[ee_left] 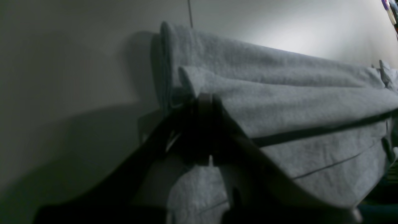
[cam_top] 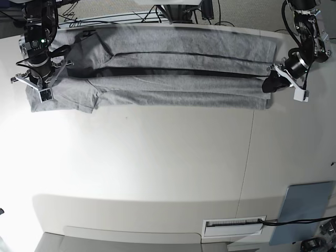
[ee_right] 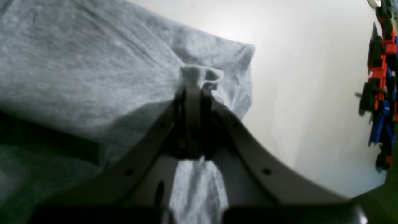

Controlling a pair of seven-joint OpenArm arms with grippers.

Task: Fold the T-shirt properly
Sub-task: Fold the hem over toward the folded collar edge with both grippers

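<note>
**Mia:** What was the left tool (ee_left: 203, 102) doing?

**Ben:** It was squeezed tight on the T-shirt (cam_top: 168, 68). Its two fingers were pressed together, and a folded grey edge was pinched between them. From the top camera, that tool (cam_top: 274, 80) sat at the right end of the shirt, near the corner.

**Mia:** And the right tool (ee_right: 194, 90)?

**Ben:** It was also closed, holding a little bunch of the T-shirt (ee_right: 93, 68). A small bit of cloth stuck out past the tips. From above, it (cam_top: 43, 84) was at the left end, by the sleeve.

**Mia:** How were the arms standing?

**Ben:** The right arm (cam_top: 38, 39) came from the far left corner and pointed down at the cloth. The left arm (cam_top: 307, 31) came from the far right corner and bent down toward the shirt's edge, leaning in from the side.

**Mia:** Where was the shirt?

**Ben:** It lay along the far side of the white desk (cam_top: 157, 173), stretched long from left to right between the two tools. It was folded into long strips, with dark lines running along the folds. In the left wrist camera, the T-shirt (ee_left: 279, 102) looked stacked in soft layers.

**Mia:** Anything else on the desk?

**Ben:** A blue-grey board (cam_top: 303, 212) lay at the near right corner.
</note>
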